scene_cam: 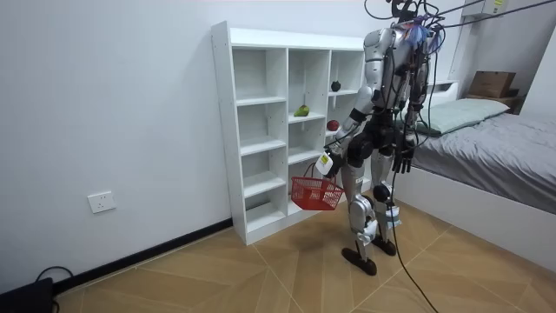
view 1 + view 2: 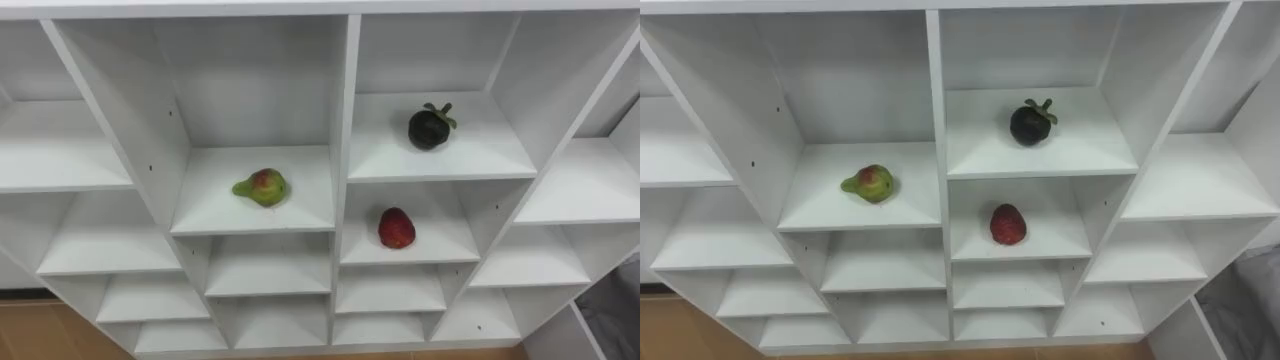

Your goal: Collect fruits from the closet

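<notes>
Robot stands on the wood floor facing the white closet (image 2: 343, 120), close to its front, upright; a bed (image 1: 504, 139) is behind it at the room view's right.

Left hand (image 1: 326, 163): low and forward, closed round the handle of a red basket (image 1: 315, 193). The basket hangs below the hand, just in front of the closet's lower shelves. I cannot tell what is in it from here.

Right hand (image 1: 401, 161): hangs at the robot's side, well apart from the closet. It is wide open.

Three fruits lie on the closet's shelves, each alone in its own compartment.
- Pear (image 2: 262, 187), green with a red blush: middle column, near the centre of its shelf, lying on its side with the narrow end toward the shelf's left edge.
- Mangosteen (image 2: 430, 126), dark with a leafy cap: next column to the right, on a slightly higher shelf, near the shelf's centre.
- Red fruit (image 2: 396, 228): compartment directly under the mangosteen, about mid-shelf, closer to the front edge than the back.
</notes>
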Controlling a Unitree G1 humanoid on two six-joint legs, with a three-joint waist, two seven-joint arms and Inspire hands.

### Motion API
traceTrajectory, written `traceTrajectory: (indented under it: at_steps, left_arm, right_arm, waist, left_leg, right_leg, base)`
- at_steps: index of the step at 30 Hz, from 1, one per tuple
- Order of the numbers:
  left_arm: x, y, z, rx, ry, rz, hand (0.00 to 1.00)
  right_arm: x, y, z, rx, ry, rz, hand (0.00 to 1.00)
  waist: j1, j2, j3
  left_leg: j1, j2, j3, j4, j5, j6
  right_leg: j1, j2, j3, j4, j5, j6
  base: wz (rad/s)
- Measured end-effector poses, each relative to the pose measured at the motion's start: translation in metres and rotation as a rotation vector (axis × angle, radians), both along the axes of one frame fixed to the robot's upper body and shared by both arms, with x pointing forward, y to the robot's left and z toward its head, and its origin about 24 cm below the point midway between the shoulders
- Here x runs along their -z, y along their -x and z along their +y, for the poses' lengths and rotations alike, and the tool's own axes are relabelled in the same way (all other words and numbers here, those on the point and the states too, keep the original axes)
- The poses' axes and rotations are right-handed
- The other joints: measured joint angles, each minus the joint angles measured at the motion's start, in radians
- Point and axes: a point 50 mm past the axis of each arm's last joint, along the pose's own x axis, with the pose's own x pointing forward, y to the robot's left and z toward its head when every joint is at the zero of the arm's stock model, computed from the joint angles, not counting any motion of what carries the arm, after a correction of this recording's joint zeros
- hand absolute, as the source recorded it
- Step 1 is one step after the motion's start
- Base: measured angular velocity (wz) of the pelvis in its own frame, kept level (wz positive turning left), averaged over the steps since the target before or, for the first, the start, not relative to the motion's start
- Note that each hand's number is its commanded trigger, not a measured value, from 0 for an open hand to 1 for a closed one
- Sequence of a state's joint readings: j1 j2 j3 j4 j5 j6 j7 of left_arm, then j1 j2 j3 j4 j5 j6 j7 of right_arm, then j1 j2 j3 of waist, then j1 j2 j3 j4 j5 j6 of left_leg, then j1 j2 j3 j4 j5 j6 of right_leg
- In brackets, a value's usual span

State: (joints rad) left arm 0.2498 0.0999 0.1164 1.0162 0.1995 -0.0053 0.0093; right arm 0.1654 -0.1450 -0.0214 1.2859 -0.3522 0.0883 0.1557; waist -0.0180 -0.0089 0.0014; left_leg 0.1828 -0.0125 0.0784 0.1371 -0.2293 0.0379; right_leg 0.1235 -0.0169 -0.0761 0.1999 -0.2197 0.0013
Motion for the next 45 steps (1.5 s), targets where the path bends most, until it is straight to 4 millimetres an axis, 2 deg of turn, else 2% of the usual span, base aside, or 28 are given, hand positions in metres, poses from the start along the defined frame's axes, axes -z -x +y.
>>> traceTrajectory:
  at_steps: [20,34,45]
  left_arm:
    - [0.001,0.003,0.001,-0.019,-0.002,0.016,1.0]
    - [0.001,0.003,0.001,-0.007,-0.018,0.018,1.0]
    - [0.002,0.006,0.001,-0.001,-0.033,0.031,1.0]
  right_arm:
    - [0.0,0.001,-0.001,0.002,0.017,0.008,0.0]
    - [-0.001,-0.019,-0.006,0.001,0.145,-0.126,0.0]
    - [-0.004,-0.025,-0.009,0.01,0.213,-0.212,0.0]
  waist:
    - [0.0,-0.007,-0.0007]
    - [-0.004,0.004,-0.0002]
    - [0.0,0.006,-0.0004]
  left_leg:
    - [0.0,-0.001,-0.003,-0.001,0.0,0.0]
    - [-0.006,0.0,-0.003,-0.001,0.0,0.0]
    - [-0.007,0.0,-0.002,-0.002,0.0,0.0]
  right_leg:
    - [0.008,0.001,-0.006,-0.013,0.002,0.0]
    - [0.015,0.001,-0.01,-0.015,0.003,0.0]
    - [0.007,0.002,-0.008,-0.014,0.003,0.0]
  base:
    - [0.0]
    - [0.0]
    - [0.0]
